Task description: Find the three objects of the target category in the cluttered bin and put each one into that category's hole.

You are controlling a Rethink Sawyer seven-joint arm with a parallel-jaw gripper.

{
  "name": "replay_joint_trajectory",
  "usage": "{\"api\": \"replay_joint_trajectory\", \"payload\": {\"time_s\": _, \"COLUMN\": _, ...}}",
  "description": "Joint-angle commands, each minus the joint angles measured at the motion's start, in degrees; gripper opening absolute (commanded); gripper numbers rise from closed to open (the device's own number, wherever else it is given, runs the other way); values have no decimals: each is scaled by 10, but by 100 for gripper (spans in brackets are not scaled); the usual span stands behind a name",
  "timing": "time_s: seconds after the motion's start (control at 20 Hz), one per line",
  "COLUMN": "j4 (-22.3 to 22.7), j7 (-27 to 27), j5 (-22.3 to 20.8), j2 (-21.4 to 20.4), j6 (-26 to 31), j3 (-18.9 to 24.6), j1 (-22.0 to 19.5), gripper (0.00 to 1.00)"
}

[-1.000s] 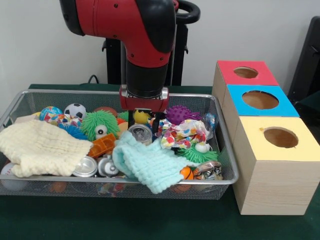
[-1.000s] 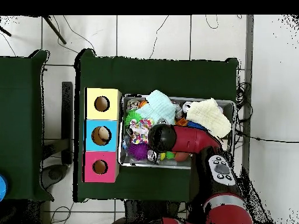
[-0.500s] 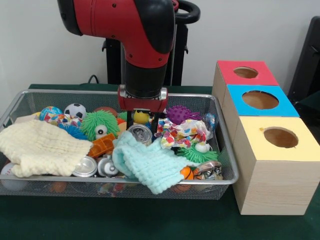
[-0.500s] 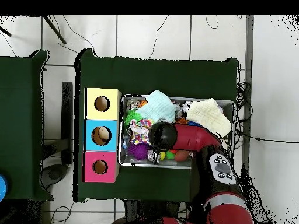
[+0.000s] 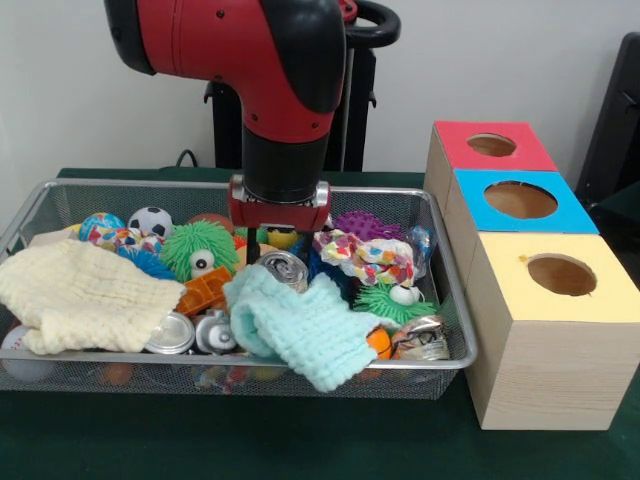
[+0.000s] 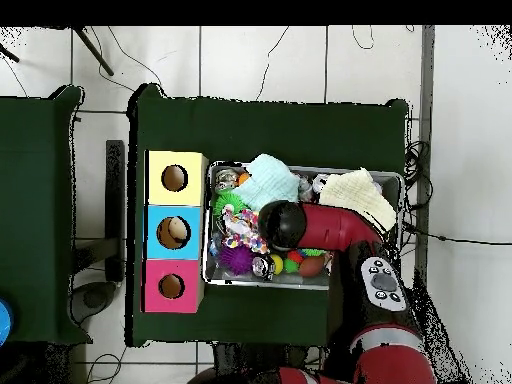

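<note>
We see the red and black arm's gripper [image 5: 279, 245] low in the wire mesh bin [image 5: 452, 300], fingers either side of the silver drinks can [image 5: 284, 268], which is tilted end up. Its tips are hidden among the toys and under the red flange, so although the gripper is open, we cannot tell if it is gripping anything.

We don't know the target category. If cans, candidates are this can at bin centre and two more silver cans [image 5: 172, 335] at the front, beside the cream knitted cloth [image 5: 80, 293].

To do this step well, we judge the grip should close squarely on one item. The pale turquoise knitted cloth [image 5: 305, 325] touches the can's front and could drag up with it. The spotted fabric scrap [image 5: 368, 258] sits just beside the gripper, so lift straight up and check only one thing comes.

Bin contents:
- green fuzzy ball with an eye [image 5: 200, 248]
- small soccer ball [image 5: 151, 220]
- purple spiky ball [image 5: 360, 226]
- orange block [image 5: 206, 291]
- crushed foil piece [image 5: 420, 340]

Beside the bin are three wooden boxes with round holes: red-topped box [image 5: 492, 146], blue-topped box [image 5: 520, 201], yellow-topped box [image 5: 560, 276]. Overhead, something pale shows in the blue hole [image 6: 176, 232]; the other two look dark.
</note>
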Motion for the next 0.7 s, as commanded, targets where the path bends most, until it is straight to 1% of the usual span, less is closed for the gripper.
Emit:
{"api": "replay_joint_trajectory", "payload": {"time_s": 0.05, "j4": -68, "j7": 23, "j5": 9, "j2": 18, "j6": 34, "j3": 46, "j1": -5, "gripper": 100}}
{"api": "replay_joint_trajectory", "payload": {"time_s": 0.4, "j4": -97, "j7": 29, "j5": 10, "j2": 37, "j6": 46, "j3": 42, "j1": 6, "gripper": 100}}
{"api": "replay_joint_trajectory", "payload": {"time_s": 0.7, "j4": -97, "j7": 47, "j5": 9, "j2": 42, "j6": 37, "j3": 35, "j1": 22, "gripper": 100}}
